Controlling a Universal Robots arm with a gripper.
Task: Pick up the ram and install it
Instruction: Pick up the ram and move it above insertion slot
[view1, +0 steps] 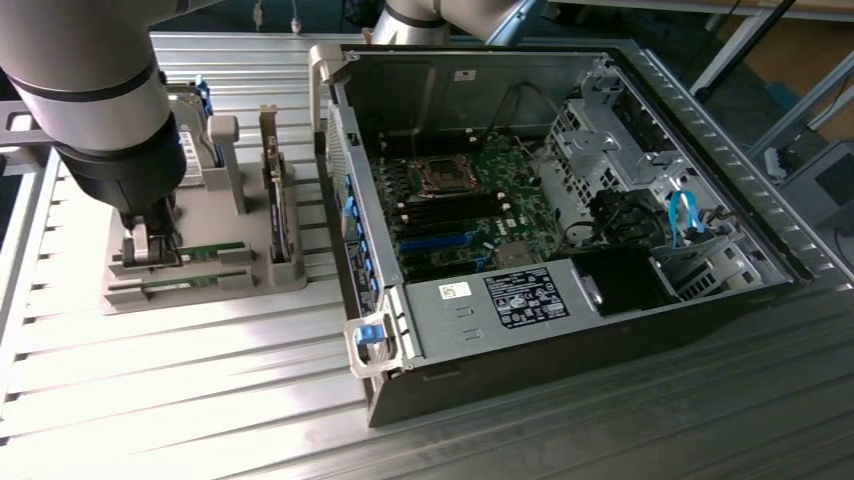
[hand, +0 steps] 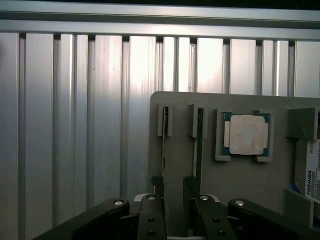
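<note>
Over the grey holder (view1: 200, 295) on the desk (view1: 160, 400), the gripper's (hand: 174, 181) fingers stand a little apart, empty; best to centre them across the ram (view1: 214, 250), then close squarely.

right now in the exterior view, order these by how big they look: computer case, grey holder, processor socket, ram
1. computer case
2. grey holder
3. processor socket or ram: unsure, as the ram shows just a long thin green edge

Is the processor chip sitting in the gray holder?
Yes, the square silver processor chip lies in its pocket on the gray holder.
</note>
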